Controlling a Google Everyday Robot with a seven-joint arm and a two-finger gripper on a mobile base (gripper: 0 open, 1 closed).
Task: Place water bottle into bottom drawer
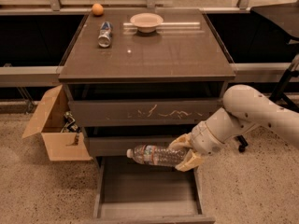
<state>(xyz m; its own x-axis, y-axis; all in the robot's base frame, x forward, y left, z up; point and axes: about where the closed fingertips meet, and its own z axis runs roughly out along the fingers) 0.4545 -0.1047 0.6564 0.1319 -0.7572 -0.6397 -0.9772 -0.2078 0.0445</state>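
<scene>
The water bottle is clear and ribbed, with a white cap pointing left and a coloured label band. It lies level in the air above the open bottom drawer, in front of the middle drawer front. My gripper is shut on the bottle's base end, with its tan fingers above and below it. The white arm comes in from the right. The drawer is pulled out and its flat floor is bare.
On the cabinet top lie a blue-and-silver can, a white bowl and an orange. An open cardboard box stands on the floor to the left. A chair base is at the right.
</scene>
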